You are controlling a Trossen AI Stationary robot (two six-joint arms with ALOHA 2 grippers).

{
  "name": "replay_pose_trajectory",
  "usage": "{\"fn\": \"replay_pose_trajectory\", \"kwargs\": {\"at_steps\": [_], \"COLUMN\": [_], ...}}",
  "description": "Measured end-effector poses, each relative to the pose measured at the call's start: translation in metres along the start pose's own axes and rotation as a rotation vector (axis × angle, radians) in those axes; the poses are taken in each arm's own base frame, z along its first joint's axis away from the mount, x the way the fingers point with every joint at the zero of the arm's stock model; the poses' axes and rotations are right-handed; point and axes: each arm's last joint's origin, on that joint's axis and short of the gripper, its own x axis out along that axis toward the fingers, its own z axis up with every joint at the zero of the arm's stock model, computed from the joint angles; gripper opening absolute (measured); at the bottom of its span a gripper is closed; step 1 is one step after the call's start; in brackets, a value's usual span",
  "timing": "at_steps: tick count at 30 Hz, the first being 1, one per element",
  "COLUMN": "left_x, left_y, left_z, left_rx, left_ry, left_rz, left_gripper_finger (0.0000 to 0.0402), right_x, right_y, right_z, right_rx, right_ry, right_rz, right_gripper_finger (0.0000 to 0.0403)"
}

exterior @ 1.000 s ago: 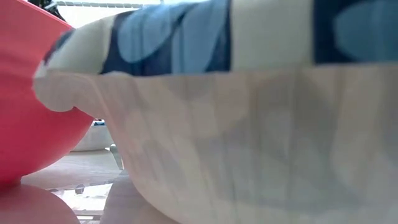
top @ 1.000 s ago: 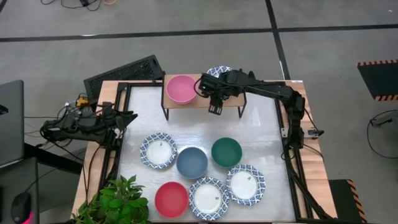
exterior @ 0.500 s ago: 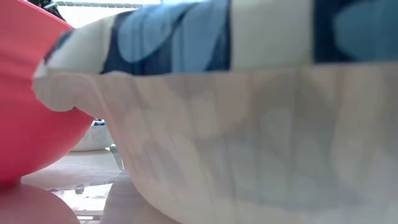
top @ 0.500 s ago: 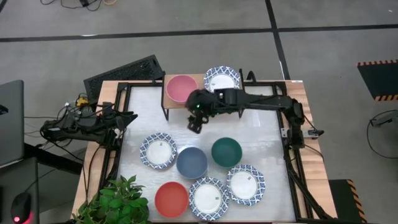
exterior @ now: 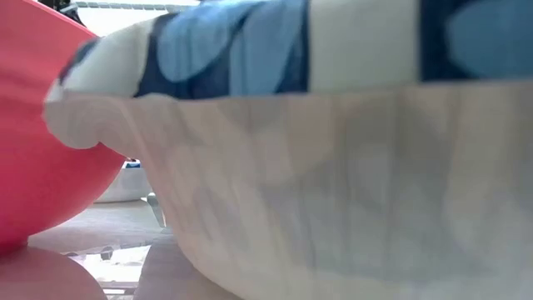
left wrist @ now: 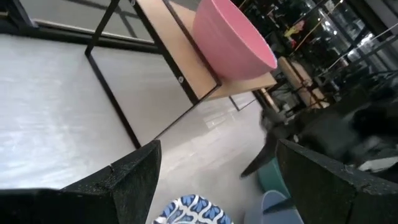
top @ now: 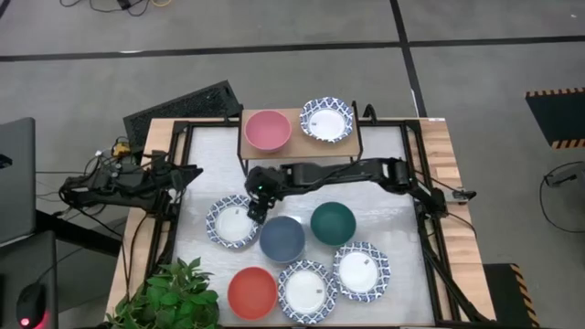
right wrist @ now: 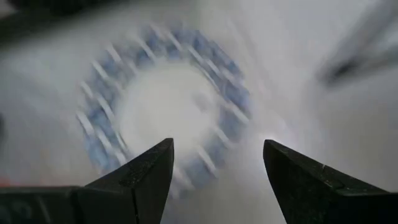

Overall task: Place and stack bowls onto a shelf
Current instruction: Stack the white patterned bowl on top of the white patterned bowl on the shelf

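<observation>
Two bowls stand on the shelf (top: pixel 297 137) at the table's far edge: the pink bowl (top: pixel 267 130) on its left half and a white blue-rimmed bowl (top: pixel 326 119) on its right. Six bowls rest on the table: patterned (top: pixel 232 222), blue (top: pixel 281 238), dark green (top: pixel 333 223), patterned (top: pixel 361 268), patterned (top: pixel 306 291) and red (top: pixel 251 292). My right gripper (top: pixel 257 208) hangs open over the right rim of the left patterned bowl (right wrist: pixel 165 115). My left gripper (left wrist: pixel 217 186) waits open at the table's left edge, facing the pink bowl (left wrist: pixel 233 40).
A potted plant (top: pixel 169 297) fills the near left corner. A black frame rail (top: pixel 174 196) runs round the table top. The near patterned bowl (exterior: pixel 333 167) and the red bowl (exterior: pixel 42 125) fill the low view. A dark slab (top: pixel 183 105) lies beyond the far left corner.
My right gripper has drawn away from the front of the shelf and swept toward the table's near left, ending over the left patterned bowl. The patterned bowl on the shelf, half covered by the arm before, now shows in full. No bowl has moved.
</observation>
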Motion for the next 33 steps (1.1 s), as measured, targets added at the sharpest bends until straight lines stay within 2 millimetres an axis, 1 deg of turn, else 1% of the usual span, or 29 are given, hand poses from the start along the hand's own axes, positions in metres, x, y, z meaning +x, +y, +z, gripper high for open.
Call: {"fn": "replay_pose_trajectory", "kwargs": {"at_steps": [1, 2, 3, 4, 5, 6, 7, 8, 10, 12, 14, 16, 23, 26, 29, 31, 33], "left_x": [0.000, 0.001, 0.001, 0.001, 0.001, 0.002, 0.002, 0.002, 0.003, 0.004, 0.005, 0.006, 0.007, 0.007, 0.007, 0.007, 0.007], "left_y": [0.000, -0.001, 0.000, 0.000, 0.000, -0.001, -0.001, 0.000, -0.002, -0.001, -0.003, -0.003, -0.004, -0.004, -0.004, -0.004, -0.004], "left_z": [0.000, 0.000, -0.001, -0.002, -0.001, -0.001, -0.001, -0.002, -0.001, -0.003, -0.003, -0.004, -0.003, -0.004, -0.004, -0.004, -0.004], "left_rx": [-0.008, -0.012, -0.008, -0.006, -0.014, -0.022, -0.021, -0.015, -0.022, -0.011, -0.012, -0.002, 0.003, 0.004, 0.004, 0.004, 0.003], "left_ry": [0.001, 0.004, 0.014, 0.022, 0.022, 0.016, 0.017, 0.025, 0.017, 0.035, 0.038, 0.042, 0.033, 0.038, 0.038, 0.038, 0.038], "left_rz": [0.003, 0.006, 0.008, 0.009, 0.009, 0.013, 0.013, 0.015, 0.016, 0.025, 0.026, 0.035, 0.043, 0.043, 0.044, 0.043, 0.043], "left_gripper_finger": [0.0302, 0.0302, 0.0302, 0.0302, 0.0302, 0.0302, 0.0302, 0.0302, 0.0302, 0.0302, 0.0302, 0.0302, 0.0302, 0.0302, 0.0302, 0.0302, 0.0302], "right_x": [0.004, 0.017, 0.023, 0.026, 0.031, 0.041, 0.050, 0.054, 0.059, 0.068, 0.075, 0.082, 0.079, 0.076, 0.067, 0.065, 0.063], "right_y": [-0.002, -0.002, 0.001, -0.002, -0.005, -0.007, -0.006, -0.008, -0.012, -0.012, -0.018, -0.022, -0.021, -0.021, -0.019, -0.020, -0.023], "right_z": [-0.003, -0.010, -0.006, -0.006, -0.012, -0.020, -0.018, -0.017, -0.026, -0.025, -0.033, -0.037, -0.037, -0.034, -0.029, -0.025, -0.024], "right_rx": [0.004, 0.005, 0.017, 0.027, 0.028, 0.030, 0.042, 0.054, 0.065, 0.079, 0.083, 0.093, 0.088, 0.088, 0.086, 0.090, 0.108], "right_ry": [0.025, 0.047, 0.003, 0.000, 0.048, 0.089, 0.050, 0.036, 0.111, 0.076, 0.143, 0.160, 0.178, 0.166, 0.160, 0.135, 0.141], "right_rz": [0.000, -0.009, 0.020, 0.030, 0.025, 0.015, 0.050, 0.059, 0.050, 0.078, 0.067, 0.083, 0.081, 0.084, 0.086, 0.094, 0.084], "right_gripper_finger": [0.0275, 0.0275, 0.0275, 0.0275, 0.0275, 0.0275, 0.0275, 0.0275, 0.0275, 0.0275, 0.0275, 0.0275, 0.0275, 0.0275, 0.0275, 0.0275, 0.0275]}}
